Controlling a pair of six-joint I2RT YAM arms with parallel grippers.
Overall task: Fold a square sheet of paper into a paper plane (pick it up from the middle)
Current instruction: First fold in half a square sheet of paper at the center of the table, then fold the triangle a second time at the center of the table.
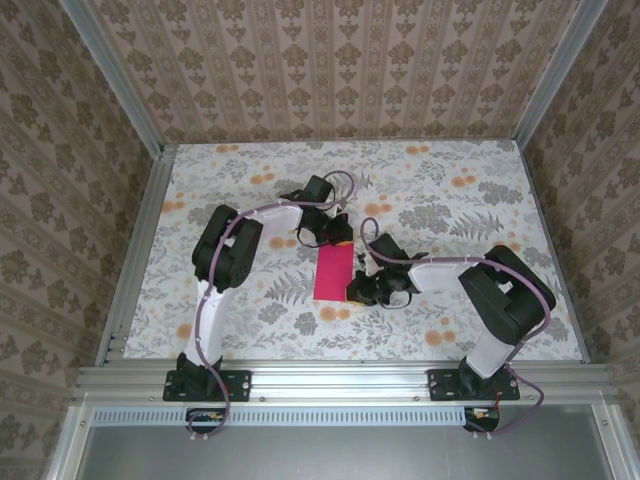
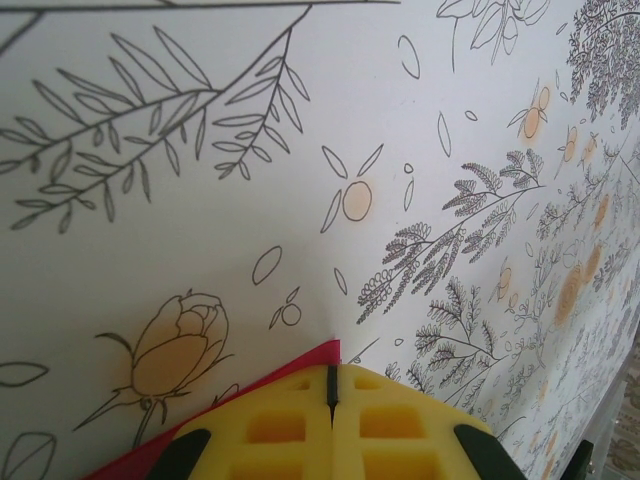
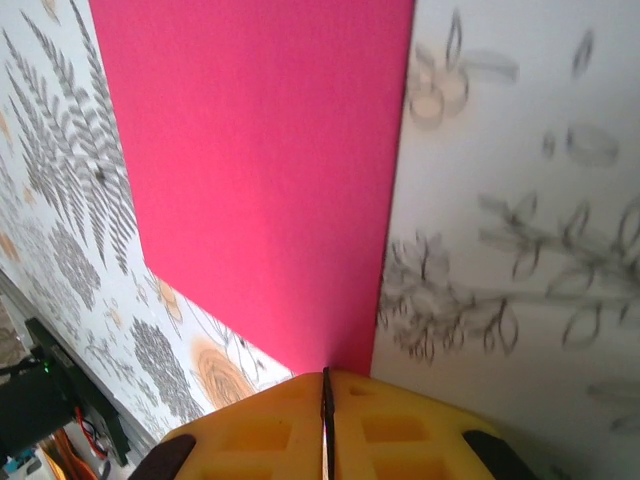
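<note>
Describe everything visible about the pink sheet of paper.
The square sheet of paper is thin, plain magenta, unmarked. From above it shows as a narrow rectangle, seemingly folded in half, lying flat on the floral tablecloth. The shut left gripper meets its far corner; the slightly open right gripper its near right edge.

The table (image 1: 450, 200) I work on is spread with a pale cloth (image 1: 240, 170) printed in grey ferns and orange flowers. On it lies the pink sheet of paper (image 1: 333, 272), flat, a narrow oblong. An orange flower (image 1: 330, 313) of the print sits just nearer than the sheet, and a grey fern (image 1: 288, 290) just to its left.
</note>
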